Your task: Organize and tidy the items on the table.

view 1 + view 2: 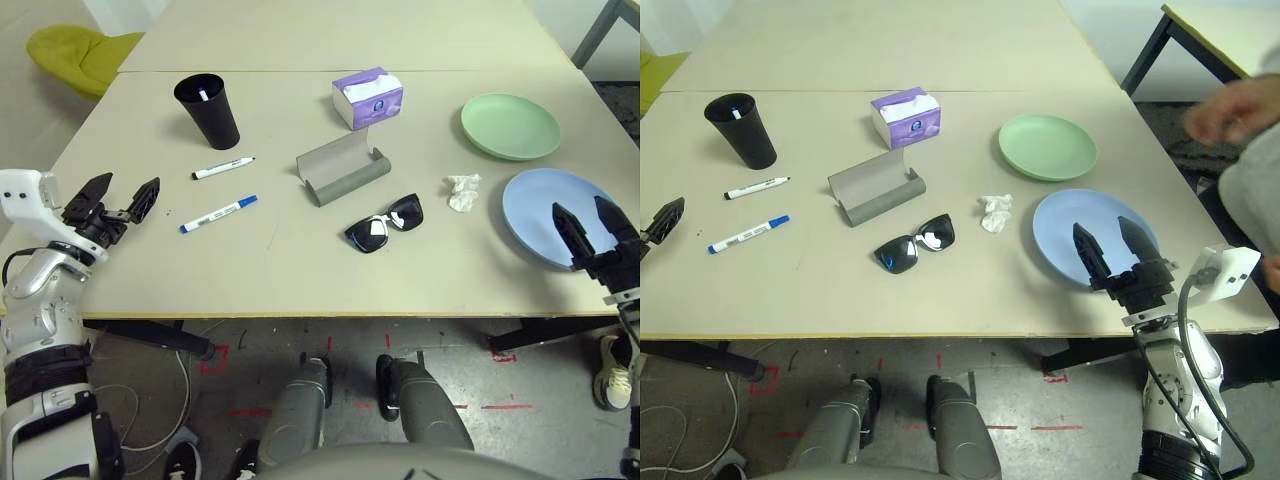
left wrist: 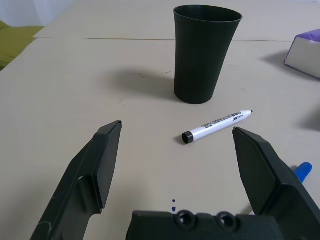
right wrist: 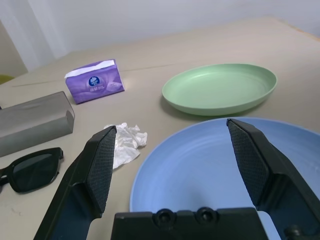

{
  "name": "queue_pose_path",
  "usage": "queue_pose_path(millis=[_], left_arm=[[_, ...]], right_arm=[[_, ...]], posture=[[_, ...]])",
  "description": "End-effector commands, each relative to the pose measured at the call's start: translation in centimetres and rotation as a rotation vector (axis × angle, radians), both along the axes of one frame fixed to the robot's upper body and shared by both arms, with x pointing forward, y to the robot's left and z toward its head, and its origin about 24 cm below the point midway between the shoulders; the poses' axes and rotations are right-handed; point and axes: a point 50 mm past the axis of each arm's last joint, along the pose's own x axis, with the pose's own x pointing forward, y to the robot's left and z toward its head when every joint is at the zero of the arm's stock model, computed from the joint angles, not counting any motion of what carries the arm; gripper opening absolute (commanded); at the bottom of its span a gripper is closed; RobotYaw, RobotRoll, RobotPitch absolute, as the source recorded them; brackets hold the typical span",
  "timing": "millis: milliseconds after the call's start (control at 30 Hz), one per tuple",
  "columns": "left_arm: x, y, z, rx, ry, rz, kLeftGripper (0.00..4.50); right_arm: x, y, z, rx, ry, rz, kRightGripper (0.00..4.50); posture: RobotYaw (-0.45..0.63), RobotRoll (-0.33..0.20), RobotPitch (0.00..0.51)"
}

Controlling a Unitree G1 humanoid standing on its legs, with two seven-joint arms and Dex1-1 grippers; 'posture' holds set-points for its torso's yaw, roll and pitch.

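A black cup [image 1: 211, 109] stands at the table's [image 1: 300, 270] far left with something white inside it. Before it lie a black-capped marker [image 1: 223, 168] and a blue-capped marker [image 1: 218, 213]. My left gripper [image 1: 118, 200] hovers open left of the markers, empty. In the middle lies an open grey glasses case [image 1: 340, 168], with black sunglasses [image 1: 385, 224] in front of it. A crumpled tissue [image 1: 463, 191] sits to the right of those. A green plate [image 1: 510, 125] lies at the far right. My right gripper [image 1: 592, 227] hangs open over the near blue plate [image 1: 540, 215].
A purple tissue box [image 1: 368, 97] stands behind the case. A yellow-green chair [image 1: 75, 55] sits off the table's far left corner. A person's hand [image 1: 1230, 110] and sleeve show beyond the right edge. A second table [image 1: 340, 30] adjoins at the back.
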Motion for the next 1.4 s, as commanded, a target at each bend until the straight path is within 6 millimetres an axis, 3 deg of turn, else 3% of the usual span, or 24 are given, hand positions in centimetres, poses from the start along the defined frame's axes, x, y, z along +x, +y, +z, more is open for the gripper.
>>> queue_pose_path(millis=[33,833,967,1200,1300,1400], left_arm=[[0.6,-0.4,-0.2,-0.009,0.004,-0.010,4.50],[1.8,-1.6,-1.3,-0.027,0.012,-0.057,4.50],[2.2,-3.1,-1.3,-0.006,0.033,-0.212,4.50],[2.0,-10.0,0.3,0.148,0.140,-0.933,4.50],[1.6,-11.2,0.6,0.210,0.177,-1.082,4.50],[2.2,-11.7,1.3,0.225,0.161,-1.119,4.50]], right_arm=[[-0.7,-0.5,0.3,-0.002,-0.008,-0.022,4.48],[-1.8,-1.2,0.6,-0.026,0.020,-0.125,4.48],[-2.7,-1.4,0.6,-0.031,0.034,-0.151,4.48],[-4.3,-3.6,0.7,-0.088,0.085,-0.307,4.48],[-5.0,-4.5,0.6,-0.119,0.114,-0.409,4.48],[-5.9,-5.3,-0.1,-0.128,0.173,-0.507,4.48]], posture=[[-0.11,0.000,0.213],[-0.18,0.000,0.223],[-0.21,0.000,0.222],[-0.24,0.000,0.219],[-0.26,0.000,0.216],[-0.28,0.000,0.218]])
